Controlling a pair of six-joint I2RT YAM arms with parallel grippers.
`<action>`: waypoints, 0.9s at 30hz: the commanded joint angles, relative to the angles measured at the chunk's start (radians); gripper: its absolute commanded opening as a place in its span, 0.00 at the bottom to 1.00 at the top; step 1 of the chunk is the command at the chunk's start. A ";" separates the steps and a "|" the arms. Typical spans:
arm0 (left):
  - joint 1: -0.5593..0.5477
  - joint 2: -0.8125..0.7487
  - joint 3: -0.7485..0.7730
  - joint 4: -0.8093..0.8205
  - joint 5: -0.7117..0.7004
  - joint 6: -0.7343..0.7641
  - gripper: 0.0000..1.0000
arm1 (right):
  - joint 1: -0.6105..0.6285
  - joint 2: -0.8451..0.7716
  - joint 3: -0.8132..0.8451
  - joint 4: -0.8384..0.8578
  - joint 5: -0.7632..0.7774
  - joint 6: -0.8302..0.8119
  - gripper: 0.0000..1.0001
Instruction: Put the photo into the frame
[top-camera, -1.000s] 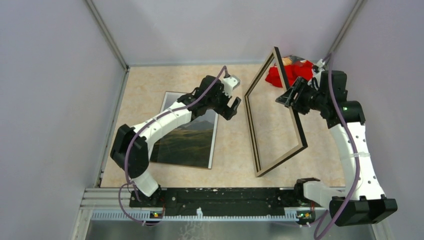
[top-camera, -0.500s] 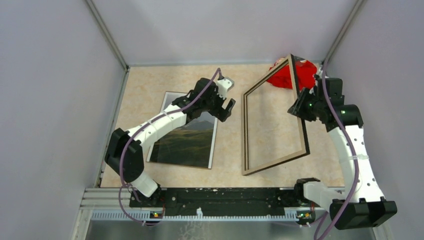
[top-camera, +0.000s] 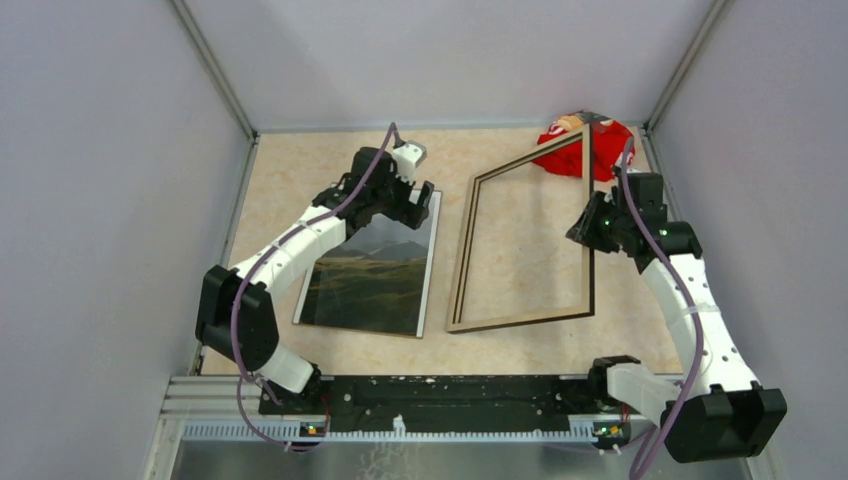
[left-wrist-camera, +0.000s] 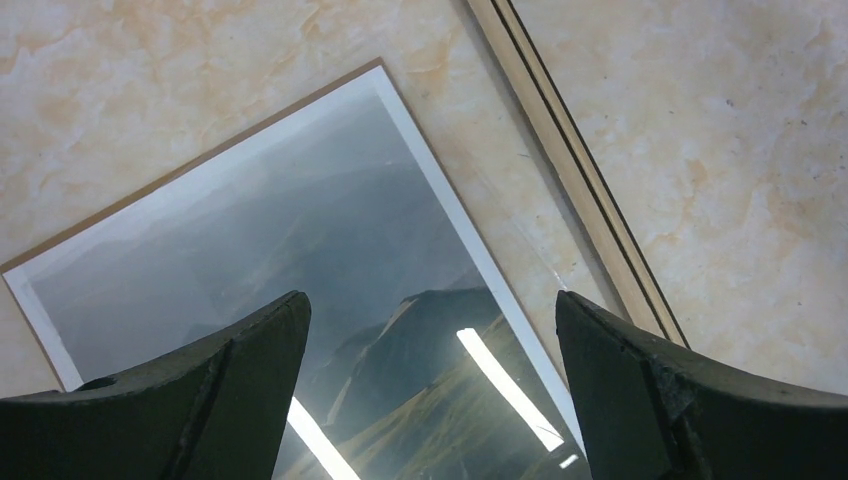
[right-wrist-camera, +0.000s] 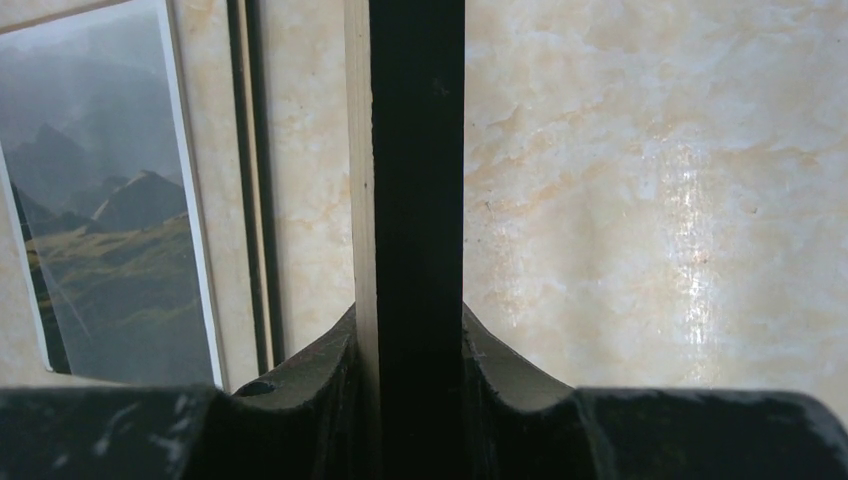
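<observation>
Two hazards, by judgement: could slip out of the right gripper (right-wrist-camera: 408, 335), clamped on only the thin right rail of the frame (top-camera: 465, 250), and drop hard onto the bench (top-camera: 290, 180); could also snag the far corner on the red bundle (top-camera: 560, 150) at upper right. Stands tilted at centre right of the top view, left rail down just beside the photo (top-camera: 375, 280), tan side showing. As for the photo: lies flat, picture up, centre left, under the wide-open left gripper (left-wrist-camera: 430, 300).
</observation>
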 joint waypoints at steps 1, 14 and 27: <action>0.039 -0.055 -0.020 0.005 0.032 0.010 0.99 | 0.048 0.019 -0.040 0.030 0.049 -0.084 0.08; 0.092 -0.062 -0.075 0.024 0.061 0.033 0.99 | 0.134 0.176 -0.059 0.084 0.148 -0.103 0.08; 0.095 -0.053 -0.076 0.030 0.071 0.040 0.99 | 0.146 0.419 -0.093 0.107 0.359 -0.046 0.17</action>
